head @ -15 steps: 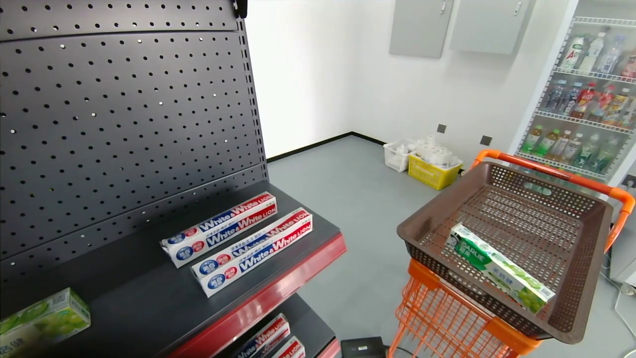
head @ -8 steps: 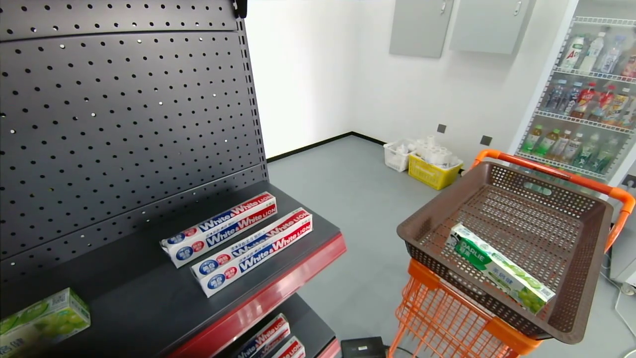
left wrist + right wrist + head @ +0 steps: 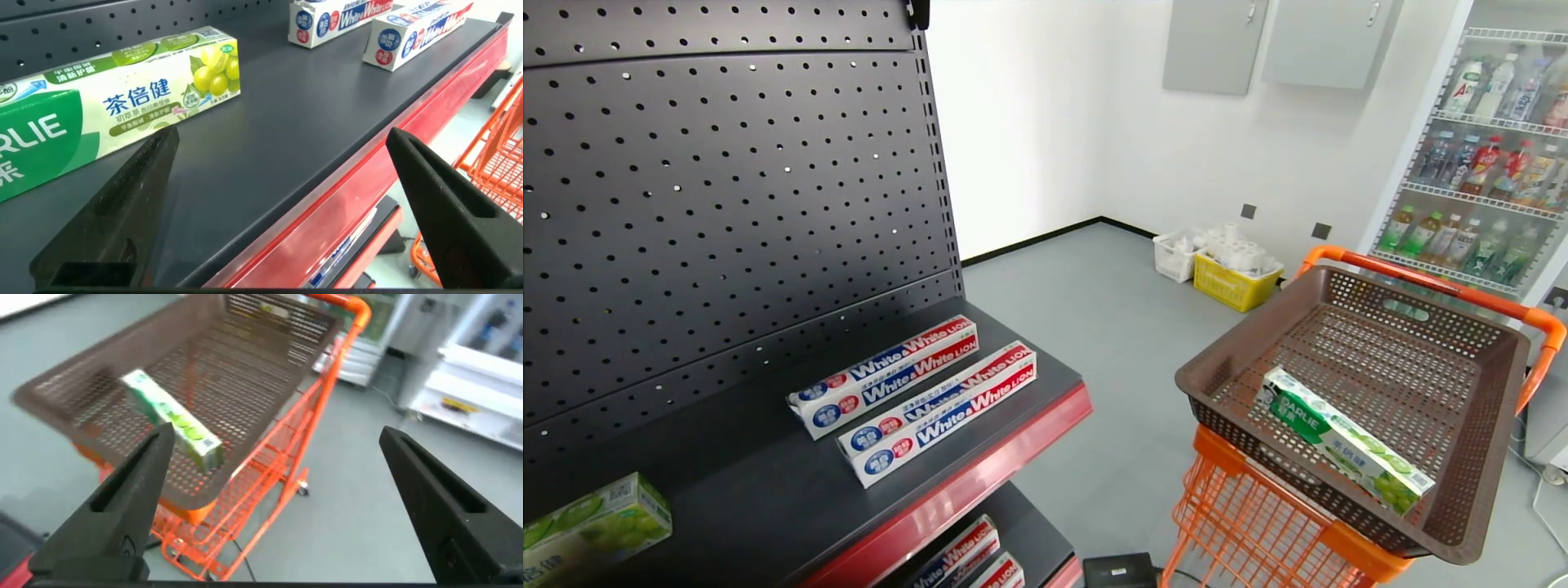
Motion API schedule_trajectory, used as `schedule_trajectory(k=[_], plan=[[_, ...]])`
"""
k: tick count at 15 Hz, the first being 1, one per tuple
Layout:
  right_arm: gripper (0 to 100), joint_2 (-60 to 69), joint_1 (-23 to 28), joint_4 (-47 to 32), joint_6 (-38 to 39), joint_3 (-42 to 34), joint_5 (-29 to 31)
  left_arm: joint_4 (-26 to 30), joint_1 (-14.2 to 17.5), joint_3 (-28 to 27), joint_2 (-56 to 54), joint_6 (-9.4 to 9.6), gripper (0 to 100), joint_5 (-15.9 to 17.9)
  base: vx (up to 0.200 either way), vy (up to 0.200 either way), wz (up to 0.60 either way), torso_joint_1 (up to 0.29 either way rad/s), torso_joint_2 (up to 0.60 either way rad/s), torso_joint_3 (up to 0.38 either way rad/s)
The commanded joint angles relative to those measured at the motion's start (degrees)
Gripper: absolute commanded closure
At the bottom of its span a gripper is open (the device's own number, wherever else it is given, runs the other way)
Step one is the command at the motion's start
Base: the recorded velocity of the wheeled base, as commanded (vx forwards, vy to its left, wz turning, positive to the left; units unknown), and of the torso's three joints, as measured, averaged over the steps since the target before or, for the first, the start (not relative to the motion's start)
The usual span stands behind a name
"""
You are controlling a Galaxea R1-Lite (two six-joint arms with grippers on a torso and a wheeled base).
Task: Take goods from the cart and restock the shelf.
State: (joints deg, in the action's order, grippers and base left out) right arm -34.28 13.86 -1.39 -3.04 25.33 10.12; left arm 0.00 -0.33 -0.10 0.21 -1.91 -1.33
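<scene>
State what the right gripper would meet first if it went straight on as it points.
Probably the basket on the cart: the open right gripper aims at it, with the box slightly aside. Depth is unclear.

Bold white lettering runs along the red and blue bands of two long white cardboard boxes (image 3: 886, 376) (image 3: 939, 412) on the black metal shelf (image 3: 768, 498), while Latin letters and Chinese characters mark the green-and-white cardboard box (image 3: 114, 106) beside them and the matching green box (image 3: 1343, 441) in the brown plastic basket (image 3: 1490, 457).
</scene>
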Motion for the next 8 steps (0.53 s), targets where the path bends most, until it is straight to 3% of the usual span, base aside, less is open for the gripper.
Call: schedule_trajectory(k=[1, 3, 6, 8], plan=[[0, -13.80, 3.45, -1.69, -2.77, 4.02, 0.78, 0.00, -0.02, 0.01, 0.06, -0.11, 0, 0.01, 0.000, 0.000, 0.00, 0.000, 0.00, 0.000], [0, -19.95, 2.93, -2.30, -5.23, 6.22, -5.46, 0.00, -0.02, 0.01, 0.06, -0.02, 0, 0.01, 0.000, 0.000, 0.00, 0.000, 0.00, 0.000], [0, -24.69, 2.93, -11.88, -15.69, 10.97, -15.39, 0.00, -0.02, 0.01, 0.06, -0.02, 0, 0.01, 0.000, 0.000, 0.00, 0.000, 0.00, 0.000], [0, -28.30, 2.93, -13.02, -18.85, 11.85, -17.50, 0.00, -0.02, 0.01, -0.03, -0.02, 0, 0.01, 0.000, 0.000, 0.00, 0.000, 0.00, 0.000]])
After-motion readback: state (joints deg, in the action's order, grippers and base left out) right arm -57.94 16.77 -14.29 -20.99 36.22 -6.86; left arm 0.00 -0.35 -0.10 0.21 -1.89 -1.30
